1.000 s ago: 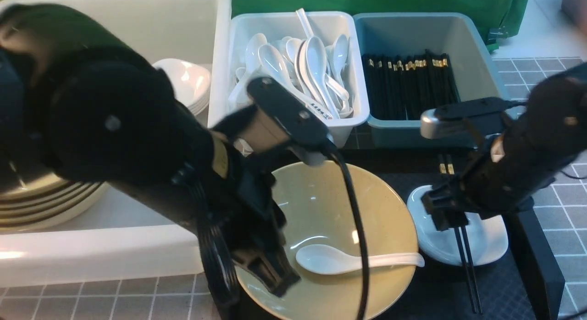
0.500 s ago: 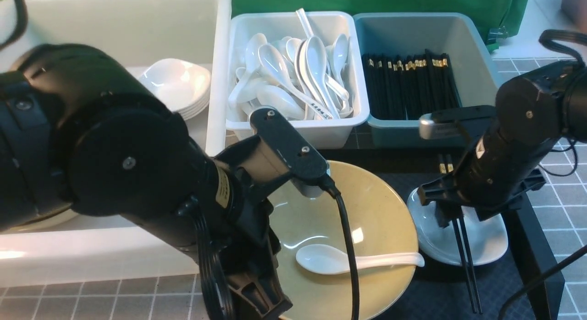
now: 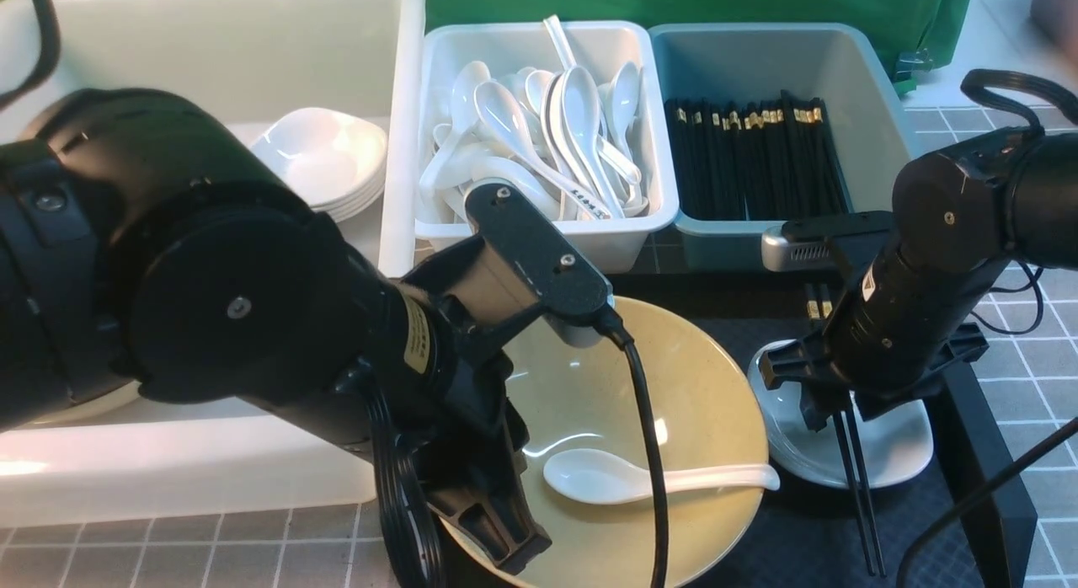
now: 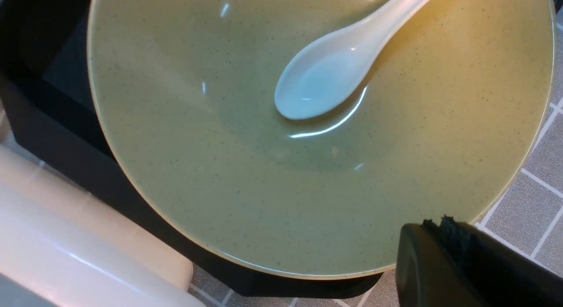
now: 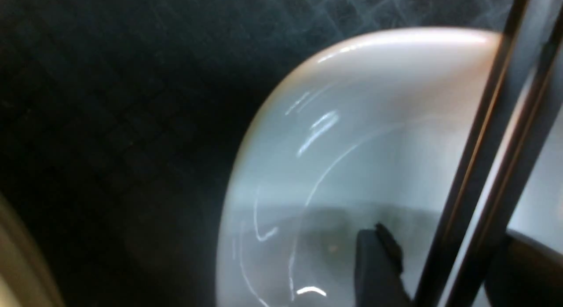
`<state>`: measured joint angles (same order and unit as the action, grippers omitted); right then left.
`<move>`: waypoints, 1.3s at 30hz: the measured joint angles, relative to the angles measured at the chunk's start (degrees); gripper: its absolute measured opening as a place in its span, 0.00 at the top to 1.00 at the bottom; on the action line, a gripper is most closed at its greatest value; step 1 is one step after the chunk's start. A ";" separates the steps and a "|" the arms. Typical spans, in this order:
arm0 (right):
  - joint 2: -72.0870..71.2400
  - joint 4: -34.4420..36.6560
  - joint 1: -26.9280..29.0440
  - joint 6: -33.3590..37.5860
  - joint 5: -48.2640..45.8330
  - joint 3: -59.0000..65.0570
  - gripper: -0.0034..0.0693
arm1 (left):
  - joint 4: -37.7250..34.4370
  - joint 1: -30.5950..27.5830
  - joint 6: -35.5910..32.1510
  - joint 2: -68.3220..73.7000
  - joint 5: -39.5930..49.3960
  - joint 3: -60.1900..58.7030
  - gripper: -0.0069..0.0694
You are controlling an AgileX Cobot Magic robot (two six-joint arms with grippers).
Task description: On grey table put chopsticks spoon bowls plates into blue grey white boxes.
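The chopsticks (image 3: 857, 487) are laid across the small white plate (image 3: 897, 445). Their thin ends are over the black tray (image 3: 800, 537), and their thick gold-banded ends are pointed toward the blue-grey box (image 3: 758, 66), where many more sticks are kept. They are judged to be light, stiff and very thin. Their smooth sides are likely slippery, so one stick could be squeezed out or rolled away if only one is caught. It is thought best that both are taken together near the middle, so that neither end is tipped down when they are lifted. The plate under them looks hard and easy to chip, so it should not be pushed on. The right fingers (image 5: 378, 263) are placed around the pair just above the plate. They are spread part way, one on each side, and a gap is seen between one finger and the sticks, so nothing is pinched yet. Whether the other finger is touching cannot be told. The left fingers (image 4: 462, 258) are pressed together over the near rim of the big yellow bowl (image 3: 707, 403), and nothing is seen in them. The white spoon (image 3: 589, 477) is found lying in that bowl, with its handle rested on the rim. The tray is set on the grey desk (image 3: 210, 554).
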<state>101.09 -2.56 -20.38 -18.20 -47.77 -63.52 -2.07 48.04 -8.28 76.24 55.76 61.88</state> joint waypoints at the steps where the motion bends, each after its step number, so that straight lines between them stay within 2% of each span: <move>1: 0.00 0.00 0.00 0.00 0.00 0.00 0.53 | 0.00 0.00 0.00 0.00 0.00 0.00 0.92; 4: 0.00 0.00 0.00 0.00 0.13 0.00 0.66 | 0.00 0.00 0.00 0.00 0.00 0.00 0.92; 8: 0.00 0.02 0.00 0.12 0.04 0.00 0.74 | 0.00 0.00 0.00 0.00 -0.05 -0.11 0.92; 13: -0.99 0.13 0.00 2.10 -2.39 0.00 0.74 | 0.00 0.00 0.00 0.00 0.02 -0.42 0.92; 20: -10.10 0.19 0.00 6.53 -6.20 0.00 0.74 | 0.00 0.00 0.23 0.00 -0.53 -0.48 0.92; 28: -19.41 -0.21 0.00 9.89 -6.87 -1.53 0.74 | 0.20 -0.49 3.10 0.41 -12.37 0.53 0.92; 33: -16.26 -0.88 0.20 10.30 -4.90 -9.26 0.74 | -0.15 -6.95 2.89 4.65 -12.85 7.84 0.92; 39: -5.48 -0.88 3.08 10.08 -2.25 -25.37 0.74 | -0.64 -14.54 0.54 8.22 -14.85 14.17 0.92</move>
<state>95.60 -3.44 -17.30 -8.12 -50.02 -88.89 -2.71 33.51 -7.74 84.46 40.92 76.06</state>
